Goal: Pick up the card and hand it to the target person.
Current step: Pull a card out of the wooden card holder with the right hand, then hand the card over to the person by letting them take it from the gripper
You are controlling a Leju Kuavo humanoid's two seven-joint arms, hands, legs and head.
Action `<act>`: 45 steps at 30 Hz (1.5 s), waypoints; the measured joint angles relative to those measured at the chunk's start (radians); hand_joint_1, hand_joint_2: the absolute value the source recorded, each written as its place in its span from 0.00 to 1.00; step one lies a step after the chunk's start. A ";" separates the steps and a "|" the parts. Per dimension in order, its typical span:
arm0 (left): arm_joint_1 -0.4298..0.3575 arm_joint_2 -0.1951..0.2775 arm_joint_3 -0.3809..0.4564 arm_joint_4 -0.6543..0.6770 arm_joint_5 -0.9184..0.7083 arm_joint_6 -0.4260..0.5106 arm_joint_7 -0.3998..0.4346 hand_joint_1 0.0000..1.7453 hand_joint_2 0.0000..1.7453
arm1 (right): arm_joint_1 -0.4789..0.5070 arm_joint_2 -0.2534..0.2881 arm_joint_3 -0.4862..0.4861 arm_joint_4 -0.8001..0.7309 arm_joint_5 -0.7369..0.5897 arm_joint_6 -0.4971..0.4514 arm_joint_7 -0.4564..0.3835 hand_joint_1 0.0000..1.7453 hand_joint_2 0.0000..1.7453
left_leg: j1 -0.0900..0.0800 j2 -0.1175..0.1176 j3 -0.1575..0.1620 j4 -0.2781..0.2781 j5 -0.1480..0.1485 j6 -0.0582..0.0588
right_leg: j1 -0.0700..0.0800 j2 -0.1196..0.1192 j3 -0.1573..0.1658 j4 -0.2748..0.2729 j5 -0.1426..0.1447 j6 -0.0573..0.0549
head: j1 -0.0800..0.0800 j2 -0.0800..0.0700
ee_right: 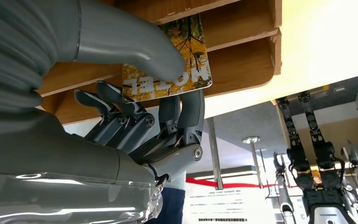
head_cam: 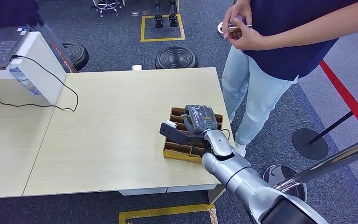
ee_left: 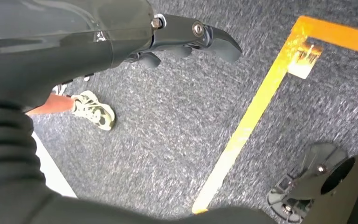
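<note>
Your right hand point(head_cam: 199, 122) sits over the wooden rack point(head_cam: 173, 148) at the lower centre of the head view, near the desk point(head_cam: 116, 135) edge, and its fingers point(ee_right: 186, 112) are pinching the card point(ee_right: 186, 60): thumb on the printed face, darker fingers behind it. The card is still partly in a slot of the rack, upper centre of the right wrist view, with its yellow foliage print and white lettering showing. It looks thin, flat, stiff and light, probably glossy (so likely slippery under a loose pinch); hold it near the free edge, flat face to flat face, and draw it straight along the slot, not sideways, or it may flex or catch on the dividers. In that view, its lettered edge runs roughly left to right across the frame; which axis is longer I cannot tell, since the slot hides part of it. Your left hand point(ee_left: 186, 42) hangs over the carpet, fingers curled and holding nothing. The person point(head_cam: 279, 42) stands at the upper right, beyond the desk corner.
</note>
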 joint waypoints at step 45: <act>0.022 0.009 0.006 0.000 0.017 0.013 -0.025 0.00 1.00 | -0.035 -0.024 -0.132 -0.436 -0.384 -0.062 -0.160 1.00 1.00 | 0.000 0.000 0.000 0.000 0.000 0.000 | 0.000 0.000 0.000 0.000 0.000 0.000 | 0.000 0.000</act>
